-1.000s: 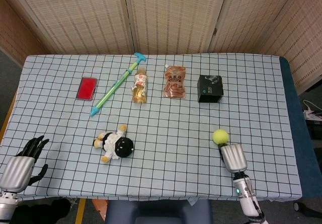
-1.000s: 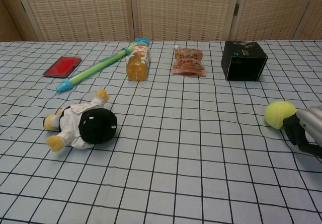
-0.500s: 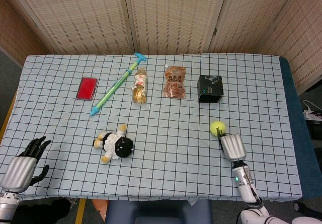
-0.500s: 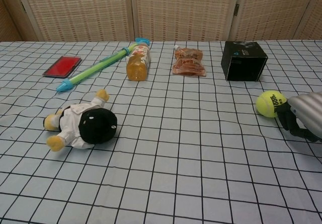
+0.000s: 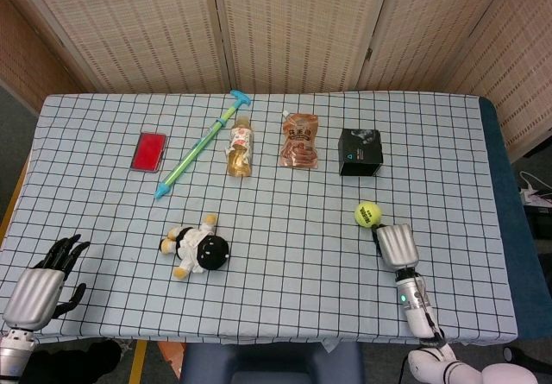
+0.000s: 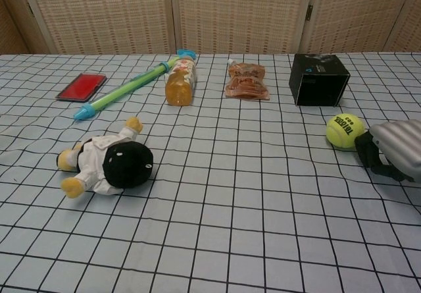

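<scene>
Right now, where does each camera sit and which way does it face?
Head view: high above the near edge, looking steeply down on the checked table; shows the left robot hand and right robot hand with forearm.
Chest view: low at the near edge, looking forward and down across the table towards the woven screen; only the right robot hand shows.
Both share the tennis ball beside the right robot hand, the plush doll and black box.

The right hand has pushed forward, and the tennis ball has rolled ahead of its fingertips.
</scene>
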`<action>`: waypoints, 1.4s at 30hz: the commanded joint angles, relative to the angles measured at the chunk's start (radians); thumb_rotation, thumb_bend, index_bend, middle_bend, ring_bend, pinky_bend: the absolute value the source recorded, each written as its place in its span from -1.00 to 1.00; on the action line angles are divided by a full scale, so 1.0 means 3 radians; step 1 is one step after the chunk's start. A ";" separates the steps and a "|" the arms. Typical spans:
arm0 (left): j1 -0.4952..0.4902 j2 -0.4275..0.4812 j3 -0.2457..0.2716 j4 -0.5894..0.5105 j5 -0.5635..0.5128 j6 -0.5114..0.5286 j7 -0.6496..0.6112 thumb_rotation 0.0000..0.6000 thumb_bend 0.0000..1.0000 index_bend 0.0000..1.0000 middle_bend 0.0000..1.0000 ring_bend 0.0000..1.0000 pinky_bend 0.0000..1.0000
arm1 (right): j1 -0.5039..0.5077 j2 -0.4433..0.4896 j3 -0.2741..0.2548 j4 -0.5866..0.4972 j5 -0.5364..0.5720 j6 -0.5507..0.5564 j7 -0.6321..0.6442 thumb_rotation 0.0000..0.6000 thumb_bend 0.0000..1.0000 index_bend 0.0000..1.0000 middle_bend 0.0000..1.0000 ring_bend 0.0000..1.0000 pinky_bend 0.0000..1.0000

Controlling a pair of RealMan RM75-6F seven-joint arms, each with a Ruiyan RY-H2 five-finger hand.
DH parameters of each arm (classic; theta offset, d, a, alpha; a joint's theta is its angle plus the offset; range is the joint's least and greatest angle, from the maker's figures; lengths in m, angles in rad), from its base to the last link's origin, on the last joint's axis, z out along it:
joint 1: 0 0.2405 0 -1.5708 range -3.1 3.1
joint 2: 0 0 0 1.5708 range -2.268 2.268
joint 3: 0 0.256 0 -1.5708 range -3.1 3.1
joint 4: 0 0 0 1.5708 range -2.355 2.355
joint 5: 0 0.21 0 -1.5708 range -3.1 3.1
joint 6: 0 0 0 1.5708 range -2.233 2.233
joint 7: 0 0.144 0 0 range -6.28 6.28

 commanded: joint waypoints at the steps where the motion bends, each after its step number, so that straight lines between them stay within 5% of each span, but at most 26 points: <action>1: 0.0000 0.0001 0.0003 -0.0005 0.0006 0.0002 -0.0002 1.00 -0.16 -0.74 -0.94 -0.90 -0.12 | -0.0004 0.0007 -0.0028 -0.0095 -0.0026 0.0049 -0.0020 1.00 1.00 1.00 0.69 0.80 1.00; 11: -0.0006 0.0001 0.0020 -0.0007 0.0034 -0.0004 -0.0014 1.00 -0.16 -0.74 -0.94 -0.90 -0.12 | 0.0054 -0.0088 -0.0002 -0.0185 0.0009 0.0075 -0.0146 1.00 1.00 1.00 0.69 0.80 1.00; 42: -0.0036 -0.0002 0.0036 0.0020 -0.0003 -0.0085 -0.0055 1.00 -0.16 -0.74 -0.94 -0.90 -0.12 | 0.0663 -0.0585 0.0231 0.1175 0.0172 -0.0264 0.0325 1.00 1.00 1.00 0.69 0.80 1.00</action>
